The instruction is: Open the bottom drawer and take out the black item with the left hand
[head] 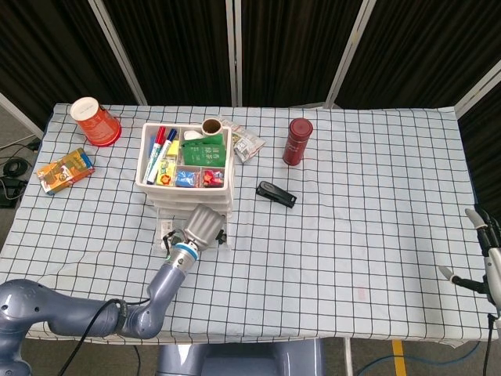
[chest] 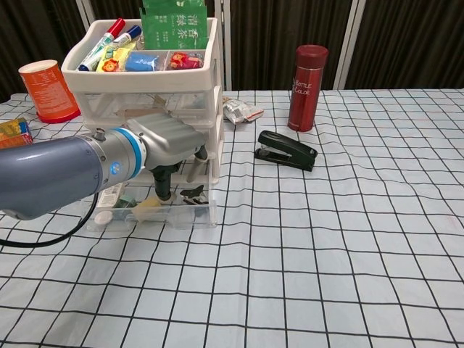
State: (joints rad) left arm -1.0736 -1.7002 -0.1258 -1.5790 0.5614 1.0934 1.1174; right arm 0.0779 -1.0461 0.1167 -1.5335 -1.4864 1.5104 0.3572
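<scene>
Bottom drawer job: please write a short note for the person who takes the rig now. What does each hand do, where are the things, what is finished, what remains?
Left hand: over the open bottom drawer, fingers reaching down into it, holding nothing that shows.
Right hand: idle at the table's right edge, fingers apart, empty.
Black item: lying in the drawer's right part, just right of the fingers.
Done: drawer pulled out.
Left: grip the black item with the left hand and lift it out.
</scene>
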